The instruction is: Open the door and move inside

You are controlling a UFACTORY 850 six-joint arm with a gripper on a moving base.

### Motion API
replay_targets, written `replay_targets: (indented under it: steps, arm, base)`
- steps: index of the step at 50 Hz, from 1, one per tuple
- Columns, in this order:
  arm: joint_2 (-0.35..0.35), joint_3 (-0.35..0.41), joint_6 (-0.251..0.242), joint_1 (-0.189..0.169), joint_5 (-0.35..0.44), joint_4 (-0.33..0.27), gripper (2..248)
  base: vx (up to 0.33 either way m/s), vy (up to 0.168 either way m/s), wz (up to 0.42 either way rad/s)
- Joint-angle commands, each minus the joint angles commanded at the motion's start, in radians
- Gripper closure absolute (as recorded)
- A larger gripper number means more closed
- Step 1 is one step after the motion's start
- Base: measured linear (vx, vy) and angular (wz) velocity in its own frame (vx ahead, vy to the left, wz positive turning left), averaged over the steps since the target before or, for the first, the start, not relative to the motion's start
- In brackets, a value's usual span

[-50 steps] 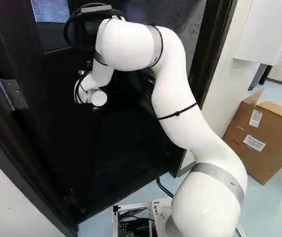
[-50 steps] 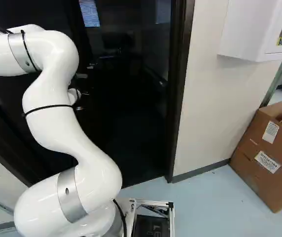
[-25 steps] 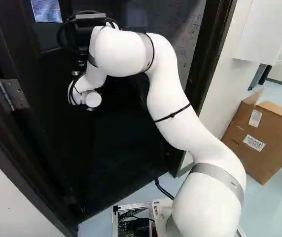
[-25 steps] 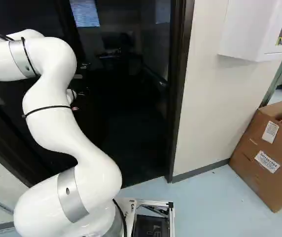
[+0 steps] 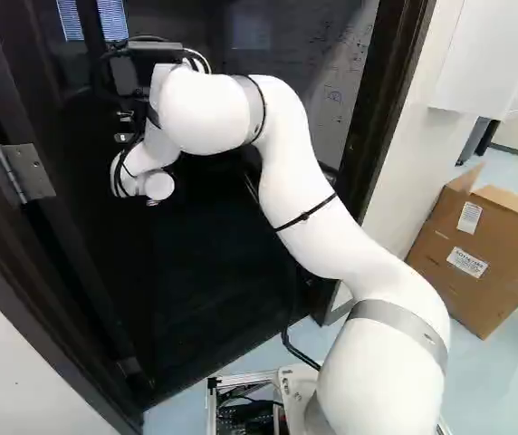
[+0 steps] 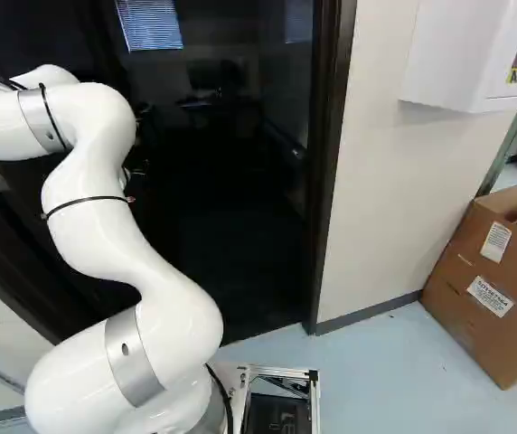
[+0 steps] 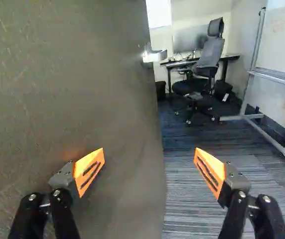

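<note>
Door [image 7: 77, 89] stands part-open at the left of the left base view, hung on its metal hinge [image 5: 21, 172]. Your pincer [image 7: 150, 153] is spread wide and holds nothing; one orange pad [image 7: 89, 172] sits close beside the door's broad face, the other over the gap, and you can't tell whether either touches. Expect a stiff, fairly heavy panel that should swing smoothly, with a face likely slippery under your pads. That flat face gives you nothing to pinch, so push squarely on it near the free edge, where you need least force. The handle [image 7: 153, 56] juts out by that edge: a firm hold if you must pull, but it could snag you. If a closer works against you, keep light pressure on while the base [image 6: 314, 402] drives through.
</note>
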Motion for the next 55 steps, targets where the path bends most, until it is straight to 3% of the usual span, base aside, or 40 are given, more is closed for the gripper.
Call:
replay_targets:
  steps: [27, 55]
  arm:
    - [-0.019, -0.028, 0.0, 0.01, 0.0, 0.011, 3]
    - [0.042, 0.06, 0.0, -0.024, 0.0, 0.087, 3]
  base:
    - [0.0, 0.0, 0.0]
    - [0.0, 0.0, 0.0]
